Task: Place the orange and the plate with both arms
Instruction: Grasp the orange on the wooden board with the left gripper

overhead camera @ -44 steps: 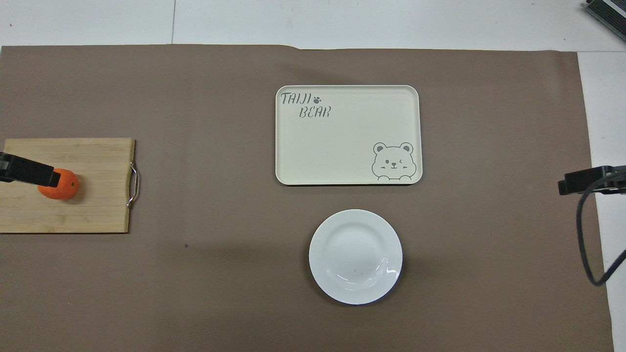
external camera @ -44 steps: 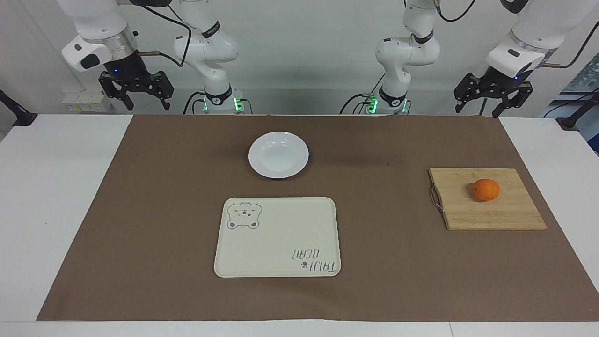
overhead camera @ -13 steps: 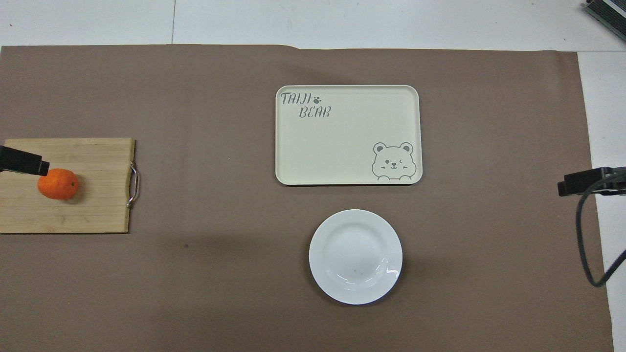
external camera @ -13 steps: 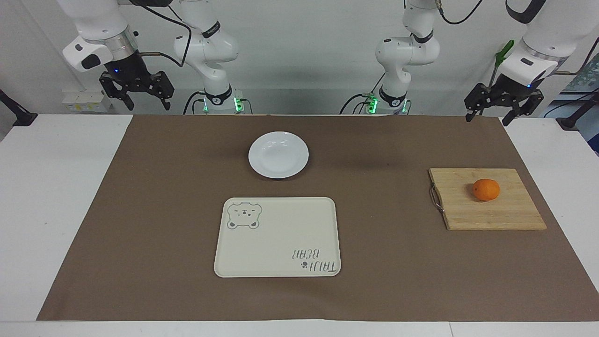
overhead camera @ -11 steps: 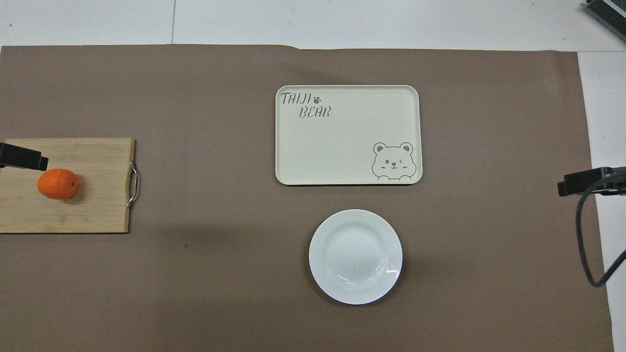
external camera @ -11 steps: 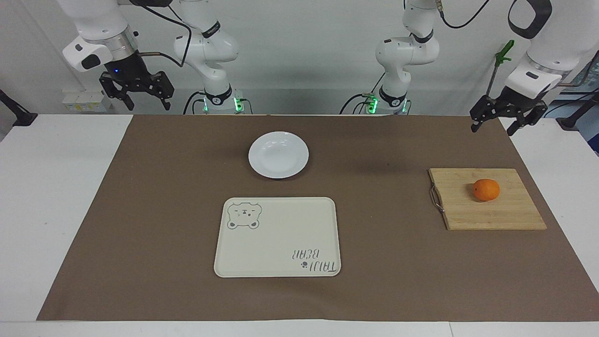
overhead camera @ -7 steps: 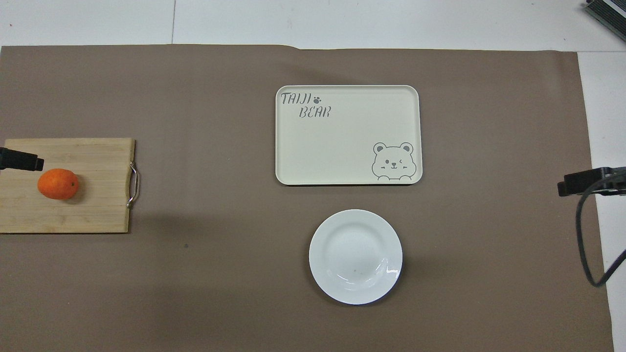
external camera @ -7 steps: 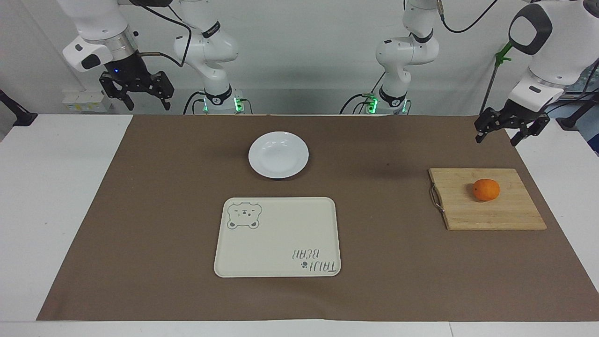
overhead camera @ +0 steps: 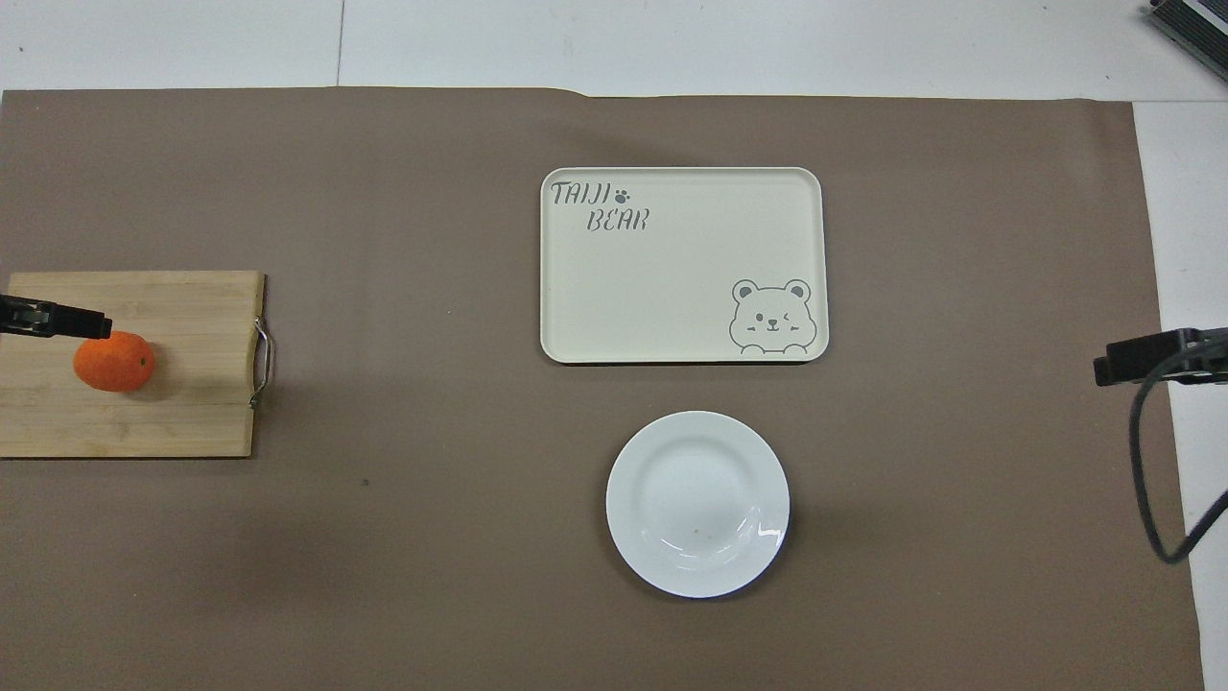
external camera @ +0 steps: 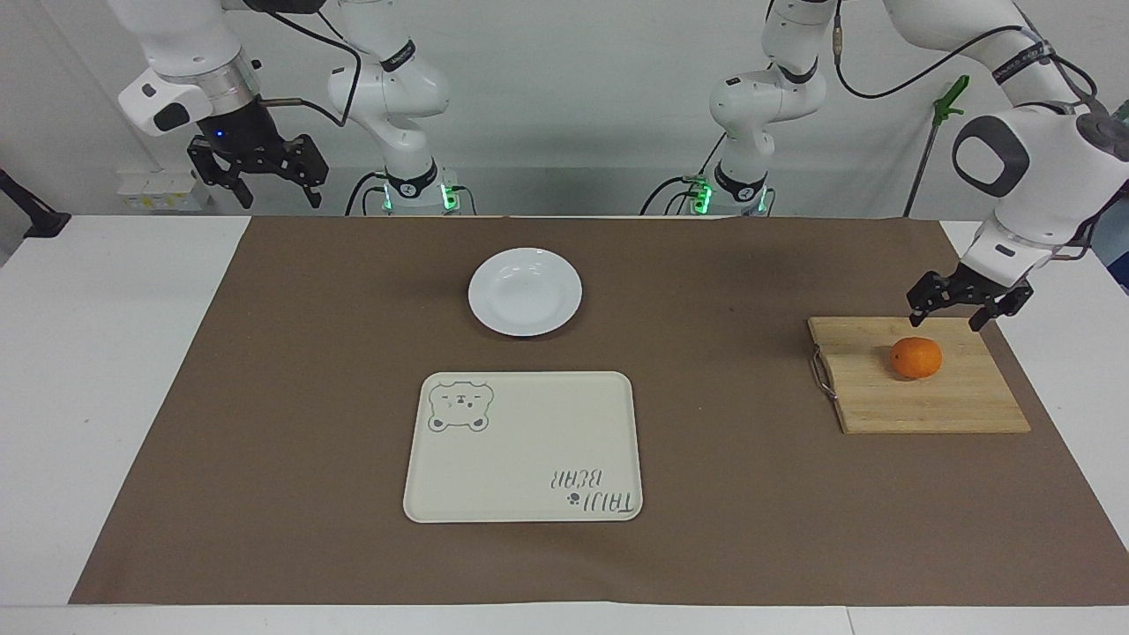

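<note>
The left tool [external camera: 968,310], fingers spread and holding nothing, hangs over the wooden cutting board [external camera: 917,397], and the orange [external camera: 916,357] sits on that board roughly under the fingertips, a little nearer the robots. That small offset looks like the thing the next move depends on: the tool probably needs to go back toward the robots and down to straddle the fruit. The orange is nearly round, a bit wider than tall in the overhead view, so no grip direction looks favoured. The left arm is plainly the nearer one. The right tool [external camera: 256,172], also spread and empty, waits raised at its own end, well apart from the plate [external camera: 525,291]. The plate lies on the brown mat, nearer the robots than the cream tray [external camera: 529,441], with open mat all round.
</note>
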{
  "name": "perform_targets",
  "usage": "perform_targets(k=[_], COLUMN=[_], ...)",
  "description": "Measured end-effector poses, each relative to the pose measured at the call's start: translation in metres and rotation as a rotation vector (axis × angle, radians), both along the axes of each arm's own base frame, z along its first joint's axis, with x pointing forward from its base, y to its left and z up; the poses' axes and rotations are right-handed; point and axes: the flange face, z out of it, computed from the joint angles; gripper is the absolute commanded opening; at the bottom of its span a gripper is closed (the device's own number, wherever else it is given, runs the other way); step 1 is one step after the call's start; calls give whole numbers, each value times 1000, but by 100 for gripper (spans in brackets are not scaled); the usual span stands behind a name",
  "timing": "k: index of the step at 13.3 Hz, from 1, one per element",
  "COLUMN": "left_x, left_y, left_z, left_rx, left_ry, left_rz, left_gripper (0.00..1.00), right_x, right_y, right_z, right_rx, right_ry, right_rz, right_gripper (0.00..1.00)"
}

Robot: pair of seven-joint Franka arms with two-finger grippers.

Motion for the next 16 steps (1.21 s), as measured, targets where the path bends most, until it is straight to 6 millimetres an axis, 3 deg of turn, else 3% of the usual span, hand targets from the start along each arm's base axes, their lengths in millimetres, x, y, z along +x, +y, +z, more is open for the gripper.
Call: perform_targets(k=[3,6,11,14,16], left_x=[2,0,-14,-21,-22], left_y=[24,22,19,21,26], left_z=[-49,-81,-108,-114,-112], left_rx=[-3,0,-9,-11,-11], left_ry=[32,25,60,66,63], left_rz=[-4,-7,-5,1,10], left_gripper=[100,100,100,99,62], right_x=[-1,-1,-1,-1,-1], right_y=[0,0,0,0,0], right_z=[1,1,1,1,1], right_rx=[0,0,0,0,0], right_ry=[-1,-1,-1,-1,-1], right_rz=[0,0,0,0,0], right_gripper=[100,100,100,100,100])
